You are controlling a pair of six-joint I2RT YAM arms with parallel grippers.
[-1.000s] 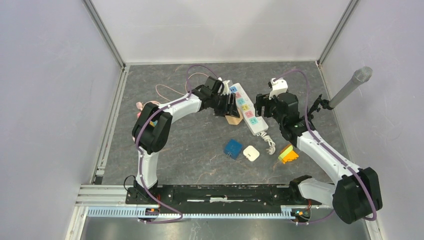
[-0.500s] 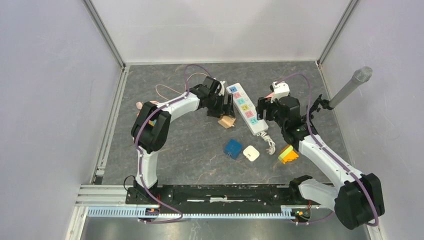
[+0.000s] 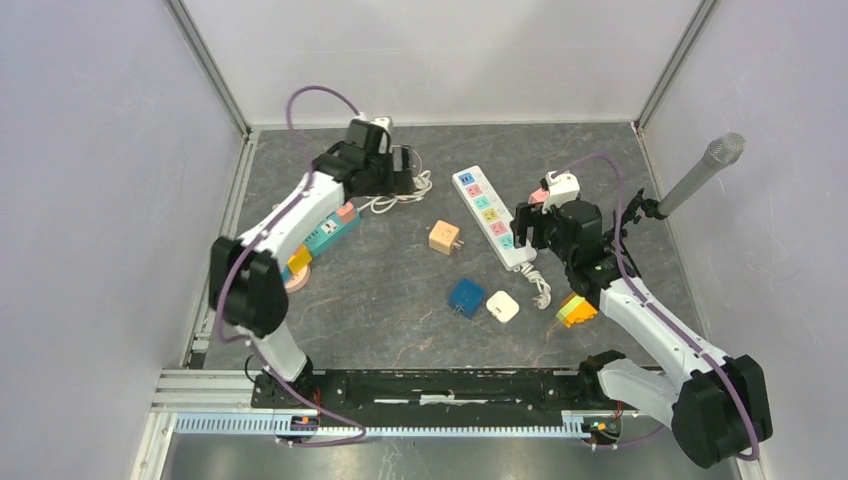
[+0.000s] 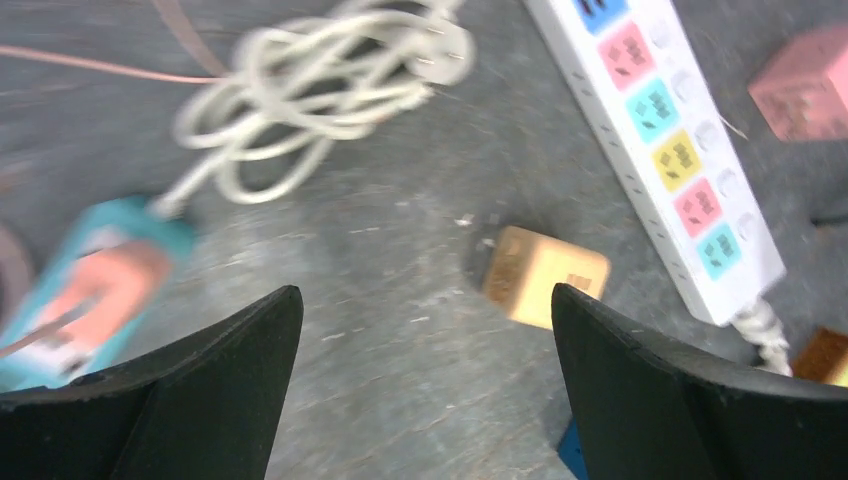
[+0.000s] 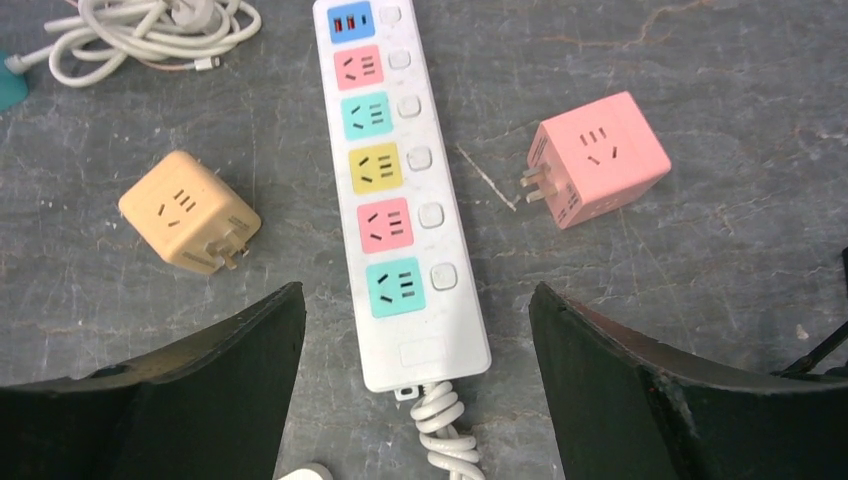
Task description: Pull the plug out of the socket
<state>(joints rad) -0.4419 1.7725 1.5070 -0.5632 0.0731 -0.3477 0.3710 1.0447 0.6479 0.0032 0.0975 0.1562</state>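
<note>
Nearest the arm bases, a blue cube (image 3: pixel 466 297) and a white cube (image 3: pixel 502 306) sit side by side. Beyond them the right gripper (image 5: pixel 412 290) hangs wide and empty over the near end of the power strip (image 5: pixel 398 190). The tan plug (image 5: pixel 190 212) lies unplugged at the strip's 9 o'clock, apart from it. Farthest, toward 11 o'clock, the left gripper (image 4: pixel 425 295) gapes wide, holding nothing, near a white cable coil (image 4: pixel 320 90).

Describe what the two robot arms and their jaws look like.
Both the left arm and right arm have white links joined by bulky black joints. A purple cable loops along each one from base to wrist. The jaws are plain matte black, broad and curved to a blunt point, with no markings visible.
</note>
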